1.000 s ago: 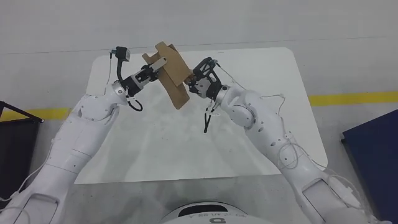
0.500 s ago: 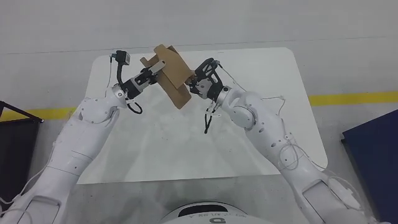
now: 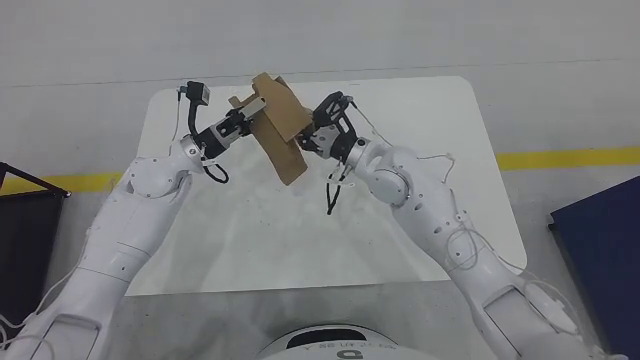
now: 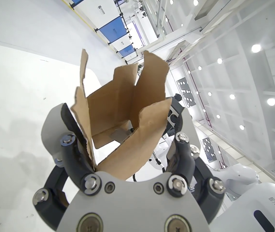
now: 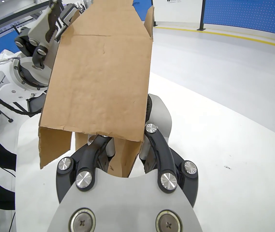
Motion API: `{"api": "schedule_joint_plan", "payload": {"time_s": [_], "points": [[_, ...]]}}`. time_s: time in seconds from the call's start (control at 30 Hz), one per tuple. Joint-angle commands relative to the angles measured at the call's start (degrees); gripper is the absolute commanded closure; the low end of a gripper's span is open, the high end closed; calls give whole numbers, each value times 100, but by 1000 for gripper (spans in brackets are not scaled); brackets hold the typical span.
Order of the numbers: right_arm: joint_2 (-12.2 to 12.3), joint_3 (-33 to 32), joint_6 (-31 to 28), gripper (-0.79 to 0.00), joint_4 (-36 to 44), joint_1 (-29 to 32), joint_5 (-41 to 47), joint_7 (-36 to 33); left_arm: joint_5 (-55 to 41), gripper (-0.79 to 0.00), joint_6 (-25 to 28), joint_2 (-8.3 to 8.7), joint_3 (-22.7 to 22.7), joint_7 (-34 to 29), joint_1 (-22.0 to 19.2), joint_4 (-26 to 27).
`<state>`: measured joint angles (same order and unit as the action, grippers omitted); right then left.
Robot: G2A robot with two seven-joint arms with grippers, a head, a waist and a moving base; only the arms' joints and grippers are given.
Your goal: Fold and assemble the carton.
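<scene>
A brown cardboard carton hangs in the air above the far part of the white tabletop. It is half opened into a long sleeve, tilted, with its end flaps loose.

The main risk, as I judge it, is tearing or crushing. Two arms work on one thin board, and any mismatch in their motion could rip a flap or press the sleeve flat. A flap could also slip from a grasp and drop that end.

The left gripper comes in from one side, its fingers open around flaps at the carton's farther end. The right gripper meets it from the opposite side, its fingers part open around a wall at the nearer end. Both forearms angle inward over the tabletop.
</scene>
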<state>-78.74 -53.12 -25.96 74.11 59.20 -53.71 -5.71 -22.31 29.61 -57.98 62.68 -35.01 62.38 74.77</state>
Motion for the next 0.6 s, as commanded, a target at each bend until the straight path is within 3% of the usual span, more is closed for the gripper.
{"api": "schedule_joint_plan", "payload": {"time_s": [0.0, 0.27, 0.57], "points": [[-6, -8, -80, 0, -19, -4, 77, 49, -14, -785, 9, -10, 13, -13, 5, -16], [12, -179, -467, 0, -184, -2, 416, 129, -158, -785, 123, -36, 138, -122, 69, -147], [12, -389, -2654, 0, -1269, -260, 3307, -639, -644, -785, 710, 31, 646, -494, 408, -422]]}}
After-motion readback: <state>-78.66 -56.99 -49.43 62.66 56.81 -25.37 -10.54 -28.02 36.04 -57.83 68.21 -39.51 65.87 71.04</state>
